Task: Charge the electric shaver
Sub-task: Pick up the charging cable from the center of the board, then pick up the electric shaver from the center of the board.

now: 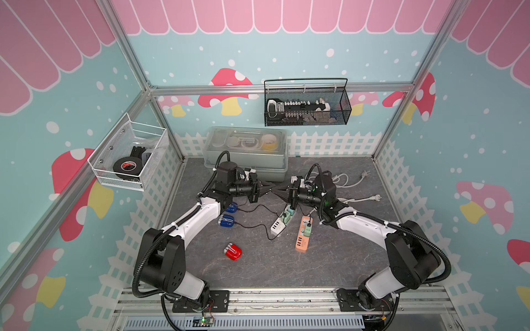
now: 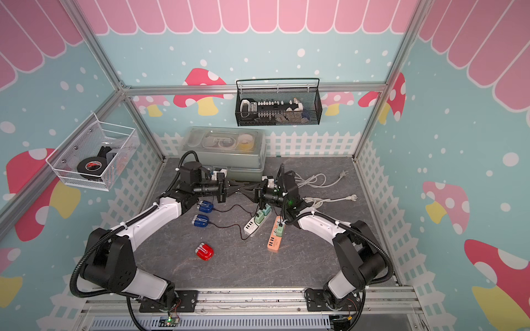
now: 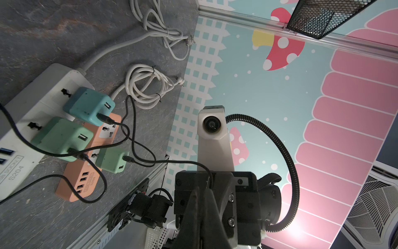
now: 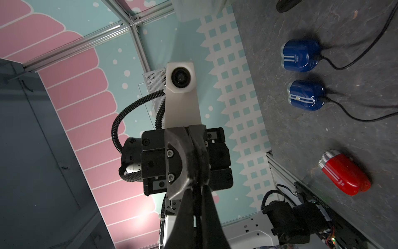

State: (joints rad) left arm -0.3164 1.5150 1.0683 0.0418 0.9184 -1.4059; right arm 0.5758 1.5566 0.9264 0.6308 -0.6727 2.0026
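The red electric shaver (image 1: 233, 251) (image 4: 344, 174) lies alone on the grey table, no cable attached. A black charging cable (image 3: 172, 161) runs from a green adapter (image 3: 112, 160) on the orange power strip (image 1: 303, 238) up to the spot where my two grippers meet tip to tip above the table's middle. My left gripper (image 1: 269, 190) (image 3: 202, 190) is shut, and the cable's end goes in at its fingertips. My right gripper (image 1: 276, 191) (image 4: 199, 191) faces it, shut. Whether it also pinches the cable is hidden.
Two blue shavers (image 1: 231, 207) (image 1: 226, 221) lie under the left arm, cabled to adapters on a white power strip (image 1: 278, 227). Coiled white cords (image 1: 341, 180) lie at the back right. A clear storage box (image 1: 246, 154) stands at the back. Mesh baskets (image 1: 307, 103) (image 1: 129, 154) hang on the walls.
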